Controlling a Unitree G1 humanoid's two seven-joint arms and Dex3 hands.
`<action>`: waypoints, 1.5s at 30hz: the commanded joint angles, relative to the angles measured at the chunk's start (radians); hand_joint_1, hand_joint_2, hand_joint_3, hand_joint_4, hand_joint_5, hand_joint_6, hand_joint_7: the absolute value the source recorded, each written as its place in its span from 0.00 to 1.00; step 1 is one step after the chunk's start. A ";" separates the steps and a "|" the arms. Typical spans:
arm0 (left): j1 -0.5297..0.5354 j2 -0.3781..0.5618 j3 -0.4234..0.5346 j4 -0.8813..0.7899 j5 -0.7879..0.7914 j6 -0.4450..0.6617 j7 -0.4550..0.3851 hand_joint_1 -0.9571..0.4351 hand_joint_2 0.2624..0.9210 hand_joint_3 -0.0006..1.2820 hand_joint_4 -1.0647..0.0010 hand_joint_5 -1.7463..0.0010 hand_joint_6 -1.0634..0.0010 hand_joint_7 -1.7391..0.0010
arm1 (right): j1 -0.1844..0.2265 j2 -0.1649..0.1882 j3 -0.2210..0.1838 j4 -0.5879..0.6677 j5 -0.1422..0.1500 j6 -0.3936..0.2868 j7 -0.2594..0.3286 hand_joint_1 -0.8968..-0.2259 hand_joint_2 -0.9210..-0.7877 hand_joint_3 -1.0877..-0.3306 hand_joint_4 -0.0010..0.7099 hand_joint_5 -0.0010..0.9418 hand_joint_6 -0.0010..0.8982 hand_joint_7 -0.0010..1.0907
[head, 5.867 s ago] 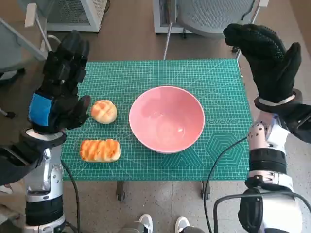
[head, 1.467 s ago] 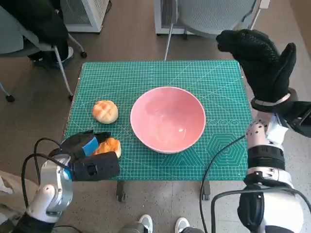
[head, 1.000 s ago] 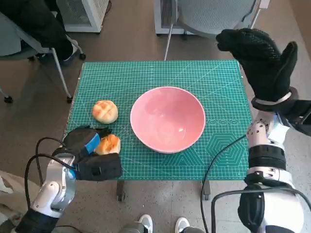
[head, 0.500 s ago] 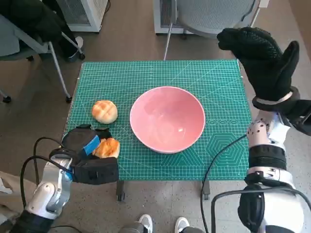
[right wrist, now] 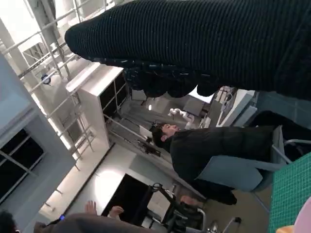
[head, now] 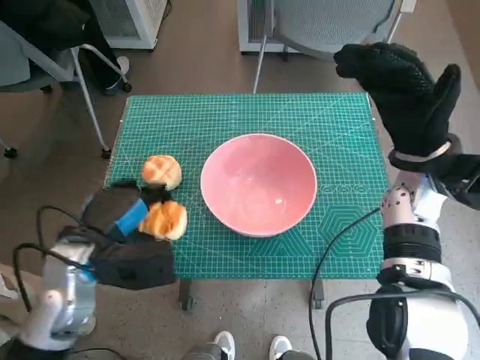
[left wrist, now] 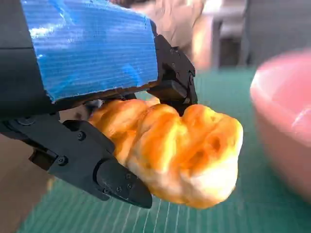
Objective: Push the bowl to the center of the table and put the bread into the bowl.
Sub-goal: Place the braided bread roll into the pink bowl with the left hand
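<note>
The robot's left hand (head: 124, 225) grips a long, ridged loaf of bread (head: 164, 220) at the near left corner of the bench (head: 337, 255), the loaf showing beyond the blue-taped back of the hand. In the left wrist view the black fingers (left wrist: 104, 172) close around one end of the bread (left wrist: 180, 150), with its free end pointing toward the pink bowl (left wrist: 286, 126) (a hold that, it appears, leaves the loaf ready to be carried over the rim and dropped in). The wrist view suggests the loaf is clear of the green mat, though the head view does not settle this.

The bowl (head: 258, 184) sits upright and empty near the middle of the bench, so the pushing step looks to be finished and only the bread is left to go in. A second, round bun (head: 162, 172) lies on the mat just left of the bowl, beyond the held loaf and apart from it.

Farther off, the gloved right hand (head: 405, 90) is raised beyond the bench's far right corner, fingers spread and grasping nothing, seemingly kept out of the way. Behind the bench stands a grey chair (head: 330, 22). The right wrist view shows a seated person (right wrist: 218, 150) in dark clothing.
</note>
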 commanded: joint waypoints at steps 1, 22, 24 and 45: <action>-0.025 0.026 0.052 -0.080 -0.029 -0.015 -0.032 0.69 1.00 0.05 0.33 0.35 0.42 0.32 | 0.013 -0.001 0.003 0.005 -0.001 0.000 0.005 0.27 0.00 0.35 0.30 0.00 0.32 0.01; -0.435 -0.052 -0.045 0.029 0.007 -0.156 0.034 0.69 0.98 0.00 0.24 0.42 0.32 0.37 | -0.001 -0.008 -0.001 0.013 0.006 0.011 0.017 0.29 0.00 0.35 0.30 0.00 0.31 0.01; -0.474 -0.081 -0.074 0.080 0.011 -0.176 0.053 0.69 0.98 0.00 0.25 0.41 0.34 0.37 | -0.001 -0.009 -0.003 0.013 0.007 0.014 0.020 0.29 0.00 0.35 0.30 0.00 0.31 0.01; -0.739 -0.324 -0.282 0.604 0.013 -0.306 0.150 0.69 1.00 0.03 0.30 0.36 0.38 0.35 | 0.027 -0.038 -0.009 -0.024 0.026 0.028 0.030 0.29 0.00 0.35 0.35 0.01 0.34 0.02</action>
